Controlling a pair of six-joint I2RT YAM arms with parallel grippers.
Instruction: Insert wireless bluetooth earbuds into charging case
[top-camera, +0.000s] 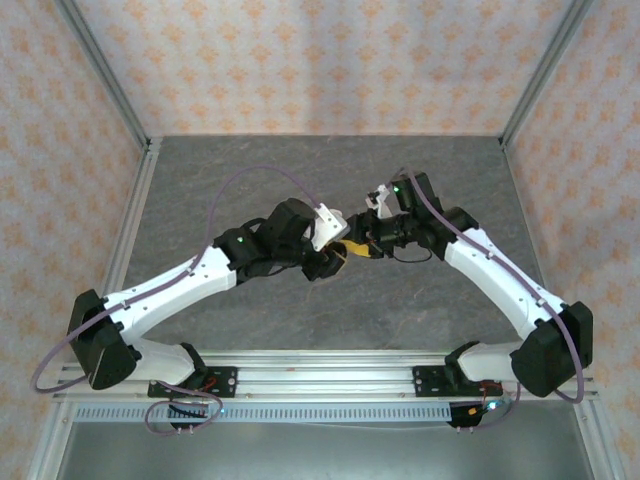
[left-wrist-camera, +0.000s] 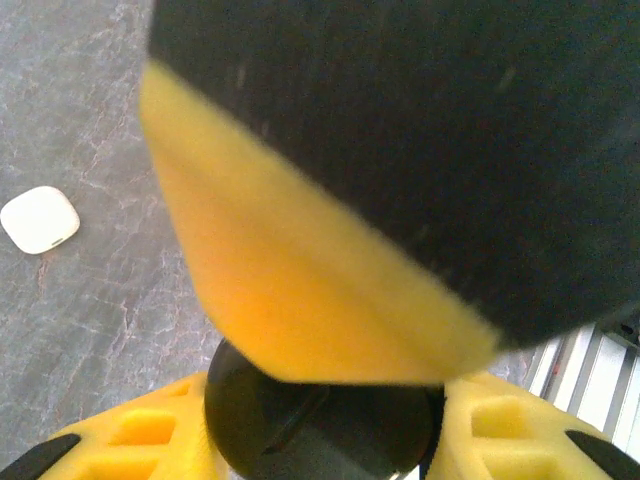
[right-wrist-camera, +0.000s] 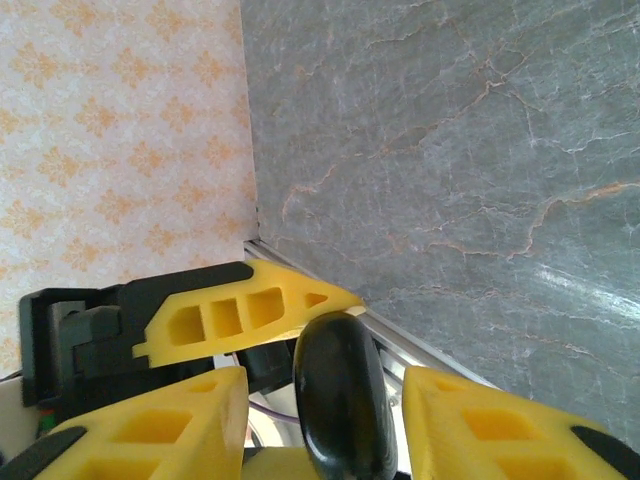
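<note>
Left gripper (top-camera: 330, 260), clamped on black case (right-wrist-camera: 337, 400), is being joined by right gripper (top-camera: 365, 245), grip unclear, so whether a handover is being made can't be told.

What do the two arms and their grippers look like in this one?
The left arm and right arm have white links and black joints. A lilac cable loops along each. A green light glows near each wrist. The jaws are yellow with square cut-out pockets.
</note>
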